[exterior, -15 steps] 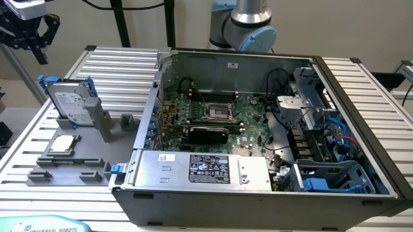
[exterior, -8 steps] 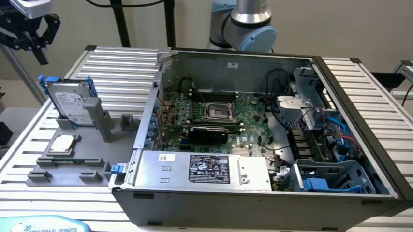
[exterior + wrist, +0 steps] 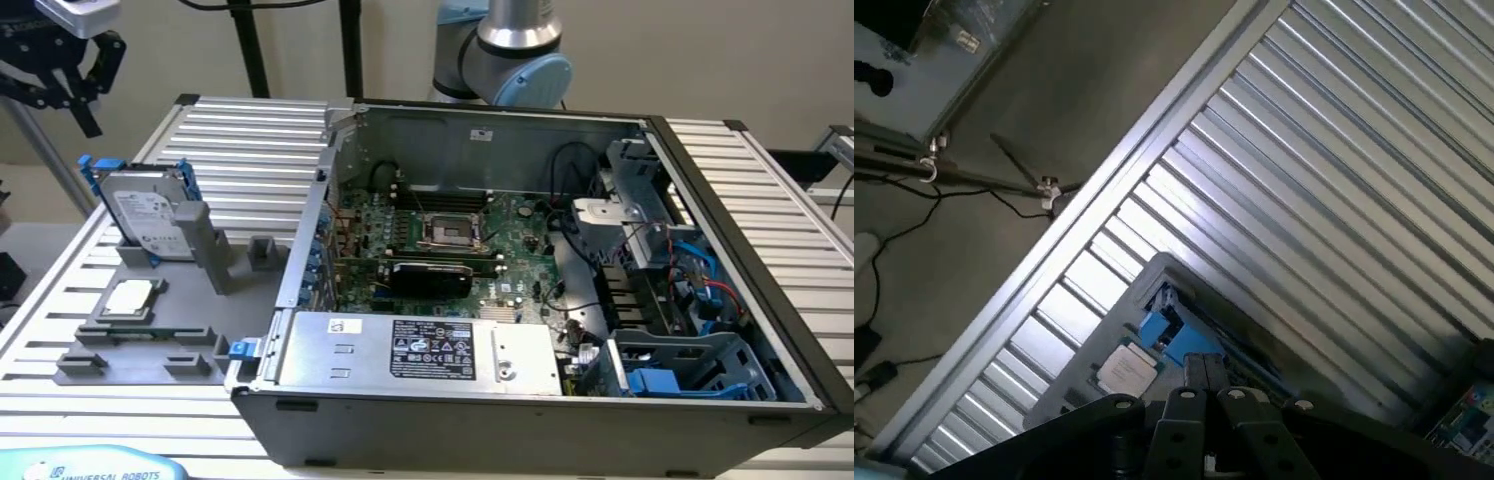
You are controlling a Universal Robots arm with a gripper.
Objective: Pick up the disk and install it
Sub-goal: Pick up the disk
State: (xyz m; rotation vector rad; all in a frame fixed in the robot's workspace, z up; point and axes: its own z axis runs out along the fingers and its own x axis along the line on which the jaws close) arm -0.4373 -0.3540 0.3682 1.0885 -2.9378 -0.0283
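Observation:
The disk is a silver-grey hard drive with a white label in a blue carrier. It stands on edge in a slot of the grey fixture plate, at the exterior view's left. My gripper hangs high above and a little left of it, apart from it. In the wrist view the gripper is shut with nothing in it, and the fingers press together. The disk's blue carrier edge lies below them, some way off.
An open computer case sits right of the fixture, with a motherboard, a silver power supply with a black label, and a blue drive bay. A square processor chip lies on the fixture. The table is ribbed aluminium.

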